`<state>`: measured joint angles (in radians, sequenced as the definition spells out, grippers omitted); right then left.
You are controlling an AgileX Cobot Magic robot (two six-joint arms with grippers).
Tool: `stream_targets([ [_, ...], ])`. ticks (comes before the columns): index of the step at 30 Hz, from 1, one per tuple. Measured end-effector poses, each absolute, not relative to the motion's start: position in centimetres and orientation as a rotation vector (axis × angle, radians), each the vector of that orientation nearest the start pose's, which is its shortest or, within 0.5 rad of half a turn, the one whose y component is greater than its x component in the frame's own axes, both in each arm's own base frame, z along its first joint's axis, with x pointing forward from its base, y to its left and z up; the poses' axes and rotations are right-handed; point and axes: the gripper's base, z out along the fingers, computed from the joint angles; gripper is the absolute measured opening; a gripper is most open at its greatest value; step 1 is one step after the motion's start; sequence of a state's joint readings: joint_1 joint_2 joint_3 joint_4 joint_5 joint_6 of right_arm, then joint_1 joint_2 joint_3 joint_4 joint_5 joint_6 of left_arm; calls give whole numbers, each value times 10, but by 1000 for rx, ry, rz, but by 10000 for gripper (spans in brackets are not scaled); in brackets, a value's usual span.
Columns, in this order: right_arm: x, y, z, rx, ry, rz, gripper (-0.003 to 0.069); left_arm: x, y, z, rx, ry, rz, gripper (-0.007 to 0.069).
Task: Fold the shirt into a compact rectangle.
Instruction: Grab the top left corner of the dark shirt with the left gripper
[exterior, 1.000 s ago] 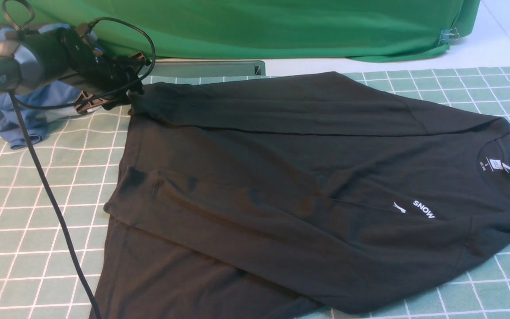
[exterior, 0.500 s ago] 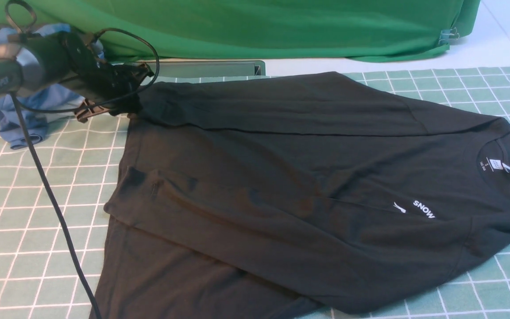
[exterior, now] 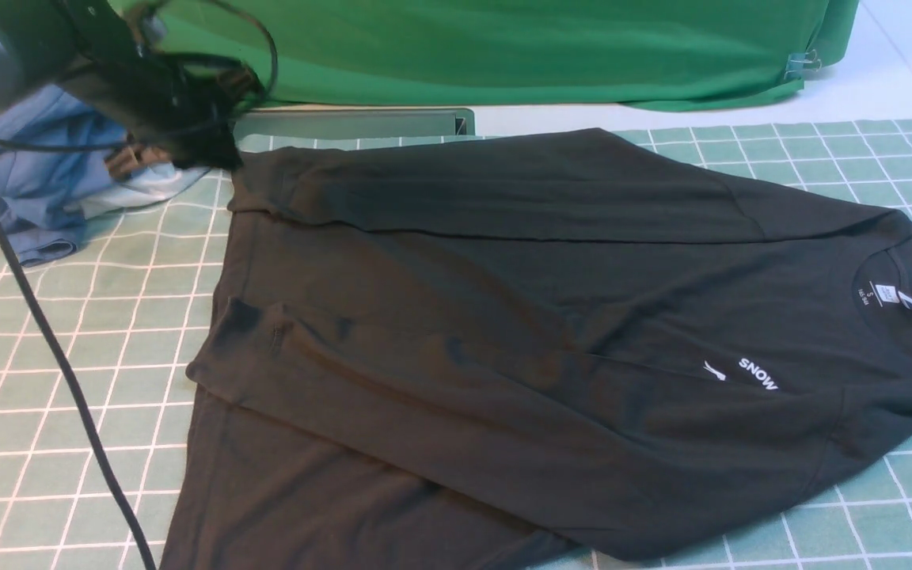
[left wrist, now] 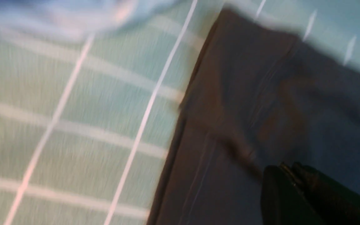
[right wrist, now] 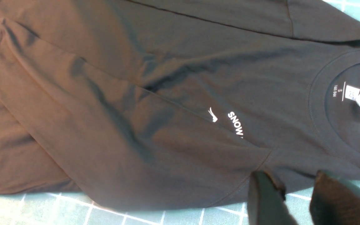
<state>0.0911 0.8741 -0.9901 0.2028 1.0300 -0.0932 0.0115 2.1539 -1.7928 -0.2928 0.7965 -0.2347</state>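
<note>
My left gripper [left wrist: 284, 170] has its fingers pressed together in the air above the shirt [exterior: 551, 332] at its far left corner, near the blue clothes heap [exterior: 36, 190]. My right gripper [right wrist: 291, 179] has its fingers apart, holding nothing, over the shirt's near edge. The shirt lies spread across the desk [exterior: 44, 380], collar toward the right edge.

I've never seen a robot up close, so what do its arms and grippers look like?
The left arm is black with a rounded grey joint housing. Thin black cables loop around it and trail down. The left gripper is black too. Of the right gripper, only two dark, flat fingers show.
</note>
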Motion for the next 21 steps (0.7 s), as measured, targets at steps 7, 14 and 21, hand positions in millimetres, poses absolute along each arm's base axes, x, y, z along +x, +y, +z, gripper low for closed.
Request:
stream_targets([
  [7,149,29,371,-176,2381,256,237,483,-20,173,-576,2702,-423,99],
  [14,149,29,371,-176,2381,256,237,490,-48,170,-487,2633,-403,295],
  [21,149,29,371,-177,2381,256,237,495,-51,168,-490,2577,-373,401],
])
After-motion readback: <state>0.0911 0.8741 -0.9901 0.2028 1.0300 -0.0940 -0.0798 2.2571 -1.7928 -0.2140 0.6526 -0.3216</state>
